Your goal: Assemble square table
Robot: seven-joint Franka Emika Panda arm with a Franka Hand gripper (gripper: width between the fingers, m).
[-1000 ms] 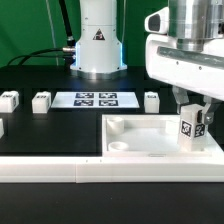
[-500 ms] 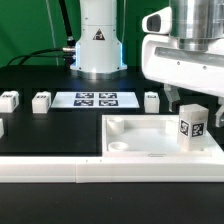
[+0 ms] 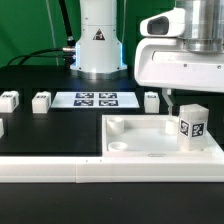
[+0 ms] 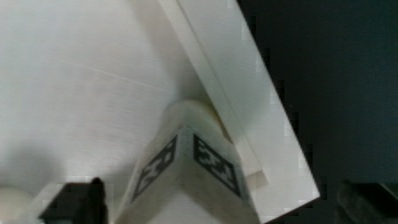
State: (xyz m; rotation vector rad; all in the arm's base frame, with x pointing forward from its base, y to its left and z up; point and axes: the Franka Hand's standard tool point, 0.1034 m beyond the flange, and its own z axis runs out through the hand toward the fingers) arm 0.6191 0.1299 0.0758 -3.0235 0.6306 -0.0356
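Square table slab (image 3: 150, 142) at five o'clock of the exterior view, one leg standing on it, gripper (image 3: 194, 97) open.
A second ago the fingers flanked the upright leg block (image 3: 191, 127). Now they have opened, spread wide and holding nothing. The wrist view shows dark fingertips (image 4: 73, 200) far apart, with the tagged block between them. Slab and block have not shifted. Counted: one slab; one border rail (image 3: 60, 172) along six o'clock; one marker board (image 3: 96, 99) near twelve; four leg blocks. These are the upright one on the slab's three o'clock side, outer leg block (image 3: 9, 99) and inner leg block (image 3: 41, 101) at the board's nine o'clock, and lone leg block (image 3: 151, 100) at its three. A white scrap (image 3: 2, 127) cut by the nine o'clock edge I cannot identify.
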